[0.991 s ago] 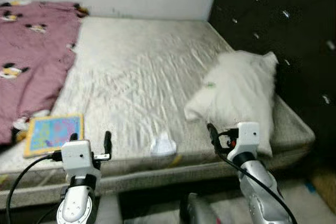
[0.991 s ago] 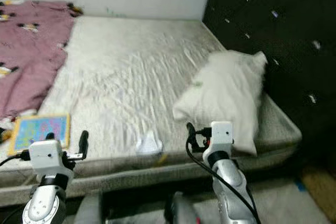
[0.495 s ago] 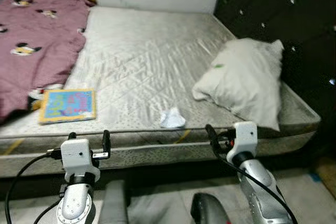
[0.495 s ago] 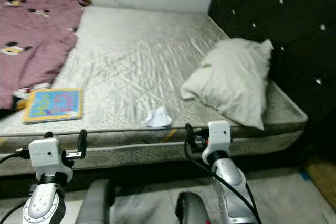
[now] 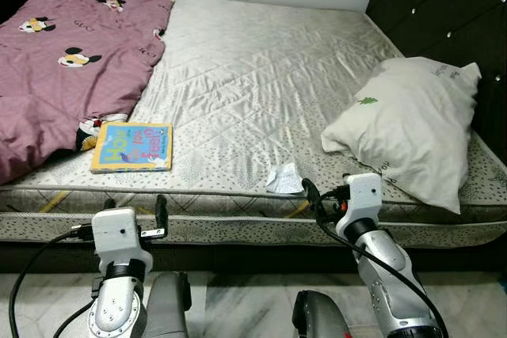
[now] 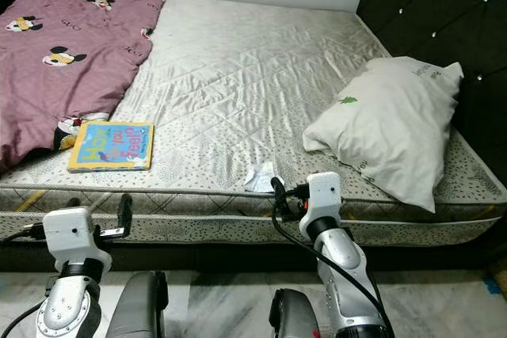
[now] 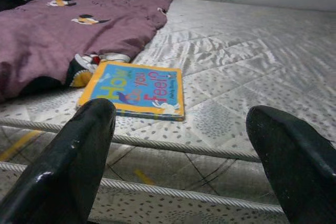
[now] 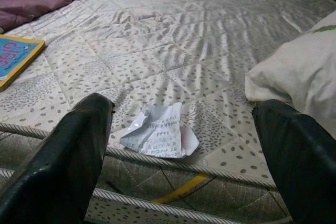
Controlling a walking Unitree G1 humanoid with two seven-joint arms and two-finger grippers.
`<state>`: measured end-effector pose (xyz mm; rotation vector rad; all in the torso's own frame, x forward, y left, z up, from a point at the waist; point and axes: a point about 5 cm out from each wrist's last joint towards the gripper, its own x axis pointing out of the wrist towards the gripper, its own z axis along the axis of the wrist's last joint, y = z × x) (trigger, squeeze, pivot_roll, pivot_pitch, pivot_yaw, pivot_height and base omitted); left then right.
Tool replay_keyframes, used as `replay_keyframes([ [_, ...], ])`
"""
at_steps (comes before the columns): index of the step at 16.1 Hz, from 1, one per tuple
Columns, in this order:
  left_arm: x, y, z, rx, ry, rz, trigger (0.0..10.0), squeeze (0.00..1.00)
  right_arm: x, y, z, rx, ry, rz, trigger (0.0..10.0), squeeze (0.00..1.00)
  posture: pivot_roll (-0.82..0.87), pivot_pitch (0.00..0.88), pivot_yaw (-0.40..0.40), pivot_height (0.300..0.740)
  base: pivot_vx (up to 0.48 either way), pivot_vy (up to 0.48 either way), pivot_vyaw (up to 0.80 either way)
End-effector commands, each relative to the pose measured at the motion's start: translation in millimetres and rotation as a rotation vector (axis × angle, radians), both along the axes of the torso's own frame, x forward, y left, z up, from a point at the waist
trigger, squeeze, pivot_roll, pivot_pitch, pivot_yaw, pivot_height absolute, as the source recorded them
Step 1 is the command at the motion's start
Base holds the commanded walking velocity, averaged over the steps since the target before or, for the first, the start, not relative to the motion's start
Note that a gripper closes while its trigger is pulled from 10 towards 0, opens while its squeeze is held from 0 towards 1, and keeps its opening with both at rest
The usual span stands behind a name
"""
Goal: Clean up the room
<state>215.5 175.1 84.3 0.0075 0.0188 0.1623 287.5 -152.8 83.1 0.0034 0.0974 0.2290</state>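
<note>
a bare quilted mattress (image 5: pixel 261 85) with a dotted, satiny cover and corded edge seams spans the scene, its near edge just ahead of both grippers. a crumpled scrap of white paper (image 8: pixel 159 131), creased and printed with small marks, lies on the near edge of the mattress, right of centre. to its right sits a plump, wrinkled white pillow (image 5: pixel 412 128) against a dark tufted headboard (image 5: pixel 451 5). on the left, a flat, square-cornered picture book (image 7: pixel 134 89) with a yellow border rests beside a soft maroon cartoon-print blanket (image 5: pixel 63 53). the right gripper (image 8: pixel 181 166) hovers near the paper with fingers spread wide, holding nothing. the left gripper (image 7: pixel 184 166) is likewise wide and empty, facing the book.
</note>
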Motion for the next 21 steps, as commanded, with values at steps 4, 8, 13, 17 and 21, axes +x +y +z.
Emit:
replay_keyframes([
  [4, -4.5, -0.7, 2.6, -0.008, -0.004, -0.012, 10.0, 0.00, 1.7, -2.1, 0.4, -0.017, -0.004, 0.007, 10.0, 0.00, 0.00, 0.079, -0.109, 0.588, 0.063, 0.000, 0.00],
  [8, -2.8, -3.5, 3.4, -0.015, -0.008, -0.024, 10.0, 0.00, 1.7, -0.8, 2.2, -0.004, -0.016, 0.021, 10.0, 0.00, 0.00, 0.083, -0.106, 0.588, 0.300, 0.000, 0.00],
  [13, -2.1, -3.4, 4.2, -0.020, -0.011, -0.033, 10.0, 0.00, 1.5, 1.2, 1.4, -0.014, -0.019, 0.032, 10.0, 0.00, 0.00, 0.084, -0.107, 0.588, 0.367, 0.000, 0.00],
  [17, -1.3, -3.4, 4.0, -0.024, -0.010, -0.036, 10.0, 0.00, 2.6, 4.3, 2.7, -0.019, -0.030, 0.044, 10.0, 0.00, 0.00, 0.080, -0.105, 0.588, 0.395, 0.000, 0.00],
  [21, -0.2, -5.3, 2.9, -0.027, 0.003, -0.034, 10.0, 0.00, 0.8, 5.0, 0.3, -0.029, -0.030, 0.053, 10.0, 0.00, 0.00, 0.078, -0.101, 0.588, 0.000, 0.000, 0.00],
])
